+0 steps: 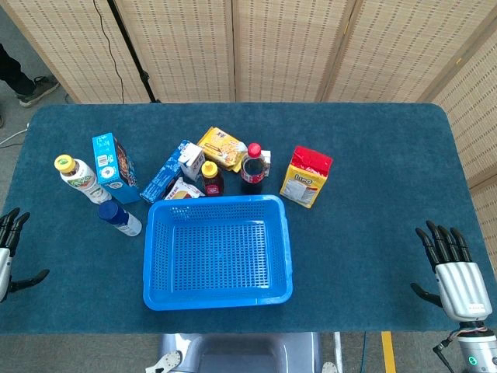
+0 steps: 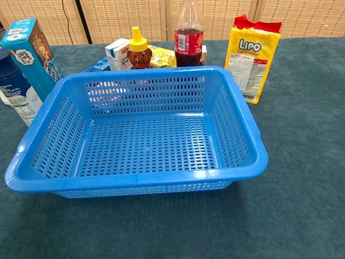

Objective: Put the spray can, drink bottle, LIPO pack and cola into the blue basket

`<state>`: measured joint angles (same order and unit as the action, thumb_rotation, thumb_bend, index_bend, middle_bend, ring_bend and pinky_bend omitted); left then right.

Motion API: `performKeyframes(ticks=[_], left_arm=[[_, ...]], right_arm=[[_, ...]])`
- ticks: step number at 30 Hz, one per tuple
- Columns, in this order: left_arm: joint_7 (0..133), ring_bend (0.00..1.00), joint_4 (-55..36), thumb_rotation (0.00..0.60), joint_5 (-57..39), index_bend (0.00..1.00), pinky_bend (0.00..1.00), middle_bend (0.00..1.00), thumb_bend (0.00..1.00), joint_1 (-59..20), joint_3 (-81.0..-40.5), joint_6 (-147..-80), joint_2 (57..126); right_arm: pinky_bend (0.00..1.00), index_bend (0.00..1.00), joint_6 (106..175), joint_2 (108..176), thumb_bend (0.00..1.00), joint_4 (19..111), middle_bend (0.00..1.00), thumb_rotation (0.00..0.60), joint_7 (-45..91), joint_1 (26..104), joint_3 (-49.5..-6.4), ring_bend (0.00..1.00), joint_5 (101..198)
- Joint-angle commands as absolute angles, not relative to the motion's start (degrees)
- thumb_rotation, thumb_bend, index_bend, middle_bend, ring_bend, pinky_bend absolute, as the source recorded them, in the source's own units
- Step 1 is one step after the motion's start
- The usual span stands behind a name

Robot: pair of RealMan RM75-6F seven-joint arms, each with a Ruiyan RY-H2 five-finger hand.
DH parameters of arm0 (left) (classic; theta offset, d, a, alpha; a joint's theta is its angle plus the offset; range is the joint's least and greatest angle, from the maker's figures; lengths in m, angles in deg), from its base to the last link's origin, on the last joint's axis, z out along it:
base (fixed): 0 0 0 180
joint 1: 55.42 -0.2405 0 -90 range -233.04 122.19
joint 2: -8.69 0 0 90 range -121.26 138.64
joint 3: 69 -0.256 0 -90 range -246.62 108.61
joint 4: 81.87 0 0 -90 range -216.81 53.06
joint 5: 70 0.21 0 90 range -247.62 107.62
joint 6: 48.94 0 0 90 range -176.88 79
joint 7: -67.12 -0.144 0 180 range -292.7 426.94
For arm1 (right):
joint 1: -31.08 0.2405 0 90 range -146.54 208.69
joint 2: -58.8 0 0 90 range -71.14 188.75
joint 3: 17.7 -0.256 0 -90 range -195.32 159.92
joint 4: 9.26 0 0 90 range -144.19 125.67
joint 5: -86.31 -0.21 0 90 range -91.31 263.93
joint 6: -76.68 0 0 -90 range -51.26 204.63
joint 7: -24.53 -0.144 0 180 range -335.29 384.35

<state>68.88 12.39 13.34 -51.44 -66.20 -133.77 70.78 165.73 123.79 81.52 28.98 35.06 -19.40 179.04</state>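
The blue basket (image 1: 217,252) (image 2: 141,135) stands empty at the table's front centre. Left of it lies the spray can (image 1: 119,217) with a dark blue cap (image 2: 12,86). Farther left stands the drink bottle (image 1: 78,179) with a yellow cap. Behind the basket stands the cola bottle (image 1: 251,169) (image 2: 188,35). The yellow LIPO pack (image 1: 306,176) (image 2: 250,56) stands behind the basket's right corner. My left hand (image 1: 8,252) hangs at the table's left edge and my right hand (image 1: 454,272) at the front right; both are open, with spread fingers, holding nothing.
Behind the basket crowd a honey bear bottle (image 1: 211,179) (image 2: 139,51), a blue biscuit box (image 1: 115,167) (image 2: 32,51), a blue carton (image 1: 169,175), a small milk carton (image 2: 117,54) and a yellow snack pack (image 1: 223,148). Woven screens stand behind the table.
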Motion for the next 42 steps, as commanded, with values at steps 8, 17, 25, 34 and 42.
performKeyframes(ticks=[8,17,25,34,42], left_arm=[[77.5,0.0,9.6,0.6,16.3,0.0,0.0,0.0,0.03,-49.9,-66.3,-132.4,70.9],[111.0,0.0,-6.9,0.6,24.0,0.0,0.0,0.0,0.02,-46.2,-68.4,-132.0,78.1],[128.9,0.0,-16.0,0.6,24.0,0.0,0.0,0.0,0.01,-43.7,-69.4,-129.8,83.8],[135.5,0.0,-20.2,0.6,19.6,0.0,0.0,0.0,0.01,-41.1,-66.9,-125.8,91.1],[141.7,0.0,-26.3,0.6,19.4,0.0,0.0,0.0,0.01,-38.0,-65.9,-123.7,95.8]], right_arm=[[0.0,0.0,165.3,123.6,0.0,81.8,0.0,0.6,28.8,35.0,-19.7,0.0,178.2],[0.0,0.0,165.1,123.2,0.0,82.3,0.0,0.6,28.5,35.0,-20.0,0.0,177.6],[0.0,0.0,165.1,122.6,0.0,82.8,0.0,0.6,27.7,34.9,-19.9,0.0,177.8],[0.0,0.0,164.4,122.2,0.0,83.1,0.0,0.6,27.0,35.1,-19.8,0.0,177.5],[0.0,0.0,164.1,121.8,0.0,83.1,0.0,0.6,25.9,35.1,-20.2,0.0,176.7]])
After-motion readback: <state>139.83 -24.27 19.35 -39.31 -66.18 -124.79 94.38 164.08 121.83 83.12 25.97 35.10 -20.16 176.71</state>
